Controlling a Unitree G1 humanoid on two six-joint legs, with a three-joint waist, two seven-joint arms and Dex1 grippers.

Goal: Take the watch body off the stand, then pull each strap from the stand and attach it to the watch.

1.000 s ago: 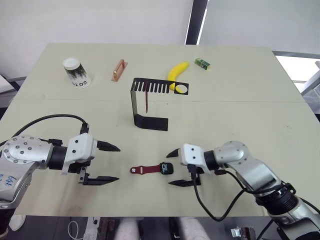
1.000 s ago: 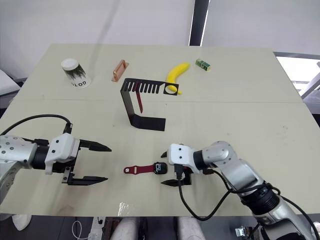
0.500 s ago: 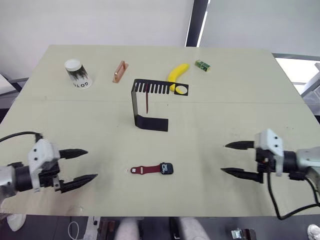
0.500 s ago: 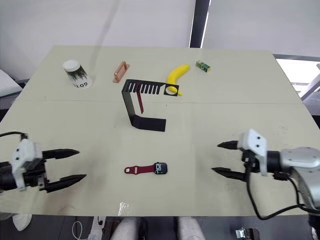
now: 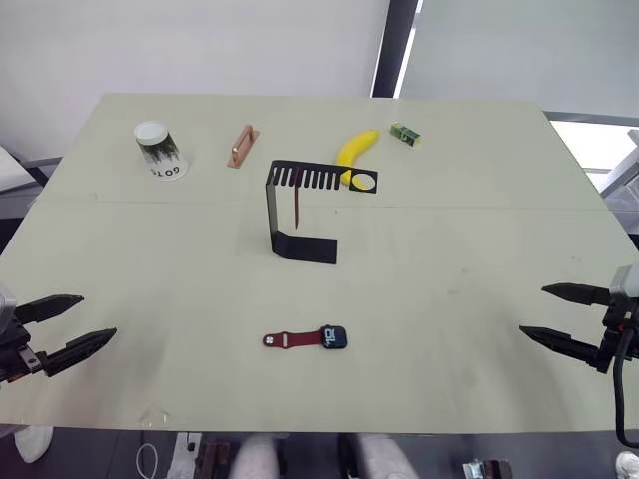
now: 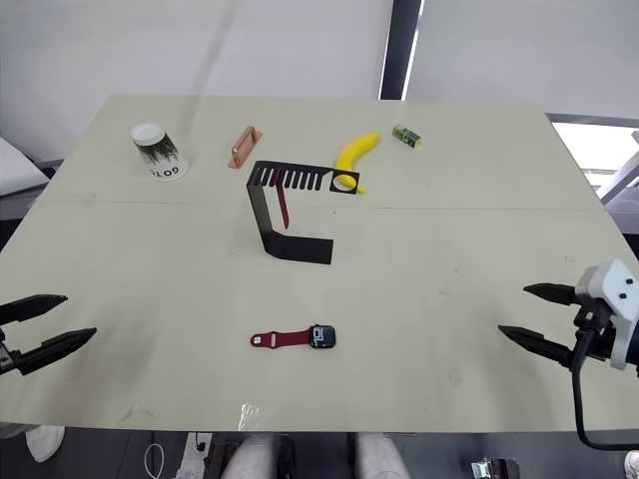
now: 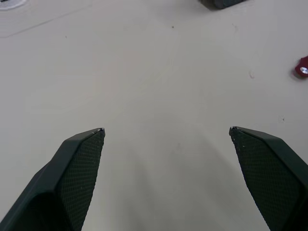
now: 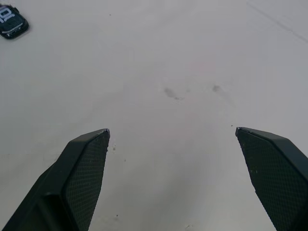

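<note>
The watch body (image 5: 333, 337) lies flat on the table near its front, with one dark red strap (image 5: 290, 340) joined to its left side. The black stand (image 5: 300, 212) sits upright at mid-table, and a second dark red strap (image 5: 297, 205) hangs from its slotted top arm. My left gripper (image 5: 90, 319) is open at the table's front left edge, far from the watch. My right gripper (image 5: 534, 310) is open at the front right edge, also far from it. The right wrist view catches the watch body (image 8: 11, 21); the left wrist view catches the strap's end (image 7: 302, 69).
Along the back of the table stand a paper cup (image 5: 159, 149), a copper-coloured bar (image 5: 240, 146), a banana (image 5: 355, 153) and a small green box (image 5: 404, 133). A seam (image 5: 479, 208) crosses the table behind the stand.
Both arms have drawn back from the watch, the left to the left edge and the right to the right edge. The watch with its strap stays where it lay.
</note>
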